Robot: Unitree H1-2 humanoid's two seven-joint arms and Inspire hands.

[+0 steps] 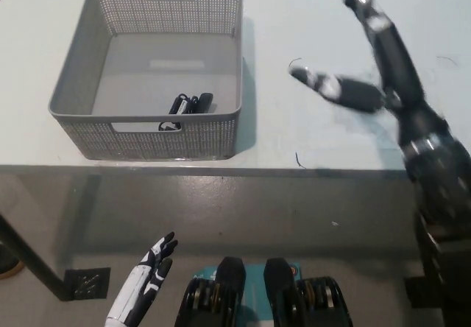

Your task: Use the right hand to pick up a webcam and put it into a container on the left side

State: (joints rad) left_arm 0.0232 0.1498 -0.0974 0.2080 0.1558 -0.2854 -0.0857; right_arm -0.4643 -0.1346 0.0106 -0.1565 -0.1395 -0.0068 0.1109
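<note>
Grey mesh-patterned basket (147, 132), plain grey floor inside | black webcam (188, 104) with white flecks at the basket's near wall | pale, near-white table (309, 143) beneath the basket | black right hand (372, 62) with silvery-white patches, right of the basket | white left hand (143, 290), black-tipped, below the basket

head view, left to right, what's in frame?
White left hand low at left → grey basket with the webcam inside → bare stretch of white table → black right hand, fingers spread, holding nothing.
</note>
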